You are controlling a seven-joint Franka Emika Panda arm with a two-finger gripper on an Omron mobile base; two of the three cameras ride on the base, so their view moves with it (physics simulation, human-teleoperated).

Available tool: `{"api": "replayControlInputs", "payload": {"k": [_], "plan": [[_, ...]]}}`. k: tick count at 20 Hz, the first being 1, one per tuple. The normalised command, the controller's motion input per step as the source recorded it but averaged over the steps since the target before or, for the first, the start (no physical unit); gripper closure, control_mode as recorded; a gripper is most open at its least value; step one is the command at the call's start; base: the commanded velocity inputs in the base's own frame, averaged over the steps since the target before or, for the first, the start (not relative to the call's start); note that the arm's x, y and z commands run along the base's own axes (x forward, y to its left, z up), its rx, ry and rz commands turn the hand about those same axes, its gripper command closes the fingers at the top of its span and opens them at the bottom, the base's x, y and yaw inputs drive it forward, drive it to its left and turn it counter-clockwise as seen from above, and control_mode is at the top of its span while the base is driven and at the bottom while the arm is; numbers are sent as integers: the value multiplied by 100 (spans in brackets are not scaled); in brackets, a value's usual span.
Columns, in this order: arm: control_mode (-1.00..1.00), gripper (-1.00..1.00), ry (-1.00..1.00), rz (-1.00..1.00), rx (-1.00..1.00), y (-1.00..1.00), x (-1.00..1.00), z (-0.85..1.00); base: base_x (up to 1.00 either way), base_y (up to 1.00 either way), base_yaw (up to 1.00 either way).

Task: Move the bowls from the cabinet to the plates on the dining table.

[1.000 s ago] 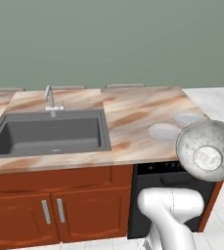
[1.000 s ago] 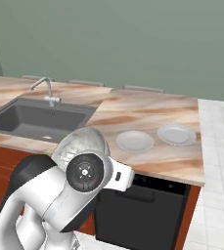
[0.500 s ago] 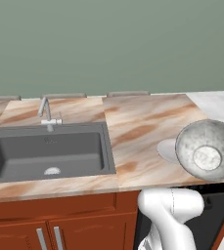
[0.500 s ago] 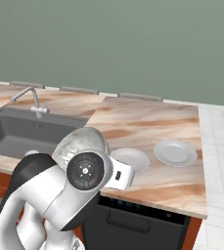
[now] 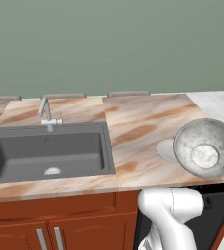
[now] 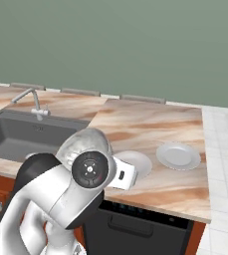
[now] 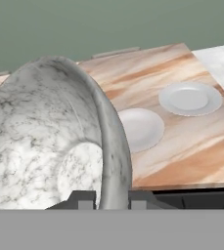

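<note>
Compared with a second ago, the whole scene is shifted in both base views, so the base has been driven closer to the dining table (image 6: 150, 187); the sink (image 5: 50, 151) now looks bigger and the plates sit nearer the robot.

Closest up, the mottled grey bowl (image 7: 50, 141) is held tipped on its side, its rim pinched between the fingers of the gripper (image 7: 111, 197), one tip inside the wall and one outside. So the pincer is clenched on the bowl's rim. From the left base view the bowl (image 5: 205, 148) is seen in the air over the right end of the marble top, mouth turned toward the camera.

Just past it, the near plate (image 7: 140, 128) is lying flat on the tabletop, partly hidden by the bowl in the left base view. The far plate (image 7: 190, 98) is set beside it, closer to the table's right end, apart from the first one.

Further back and to the left, the dark sink is sunk into the counter, with the faucet (image 5: 46, 112) standing at its rear edge. Behind everything, a plain green wall (image 5: 113, 44) is seen.
</note>
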Motion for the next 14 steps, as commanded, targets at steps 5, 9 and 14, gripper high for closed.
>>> {"api": "replayControlInputs", "payload": {"k": [5,9,14], "plan": [[-100,100,0,0,2,-10,27,-7,0,0,0],[-100,100,0,0,6,-23,21,-4,0,0,0],[-100,100,0,0,10,-30,15,-4,0,0,0]]}}
